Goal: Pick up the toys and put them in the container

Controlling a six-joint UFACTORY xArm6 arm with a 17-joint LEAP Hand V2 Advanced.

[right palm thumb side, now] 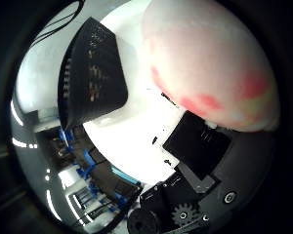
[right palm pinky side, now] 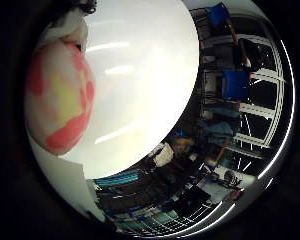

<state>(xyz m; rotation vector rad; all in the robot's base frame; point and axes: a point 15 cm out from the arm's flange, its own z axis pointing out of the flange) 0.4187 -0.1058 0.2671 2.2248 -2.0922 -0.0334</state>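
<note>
A round, peach-like toy (right palm thumb side: 210,63), pale pink with red blotches and a yellow patch, fills the upper right of the thumb-side palm view, pressed close against the palm of the robot's right hand (right palm thumb side: 195,161). The hand's black and white parts and a small gear crowd the lower right of that view, just beneath the toy, and the hand appears to be grasping the toy, though the curl of the fingers around it is only partly visible. A white table (right palm pinky side: 140,75) spreads behind the toy across the middle of both views. A black perforated container (right palm thumb side: 93,73) stands on the table at the upper left of the thumb-side view, apart from the toy. Blue chairs (right palm pinky side: 235,82) show in the room beyond, at the right of the little-finger-side view.
</note>
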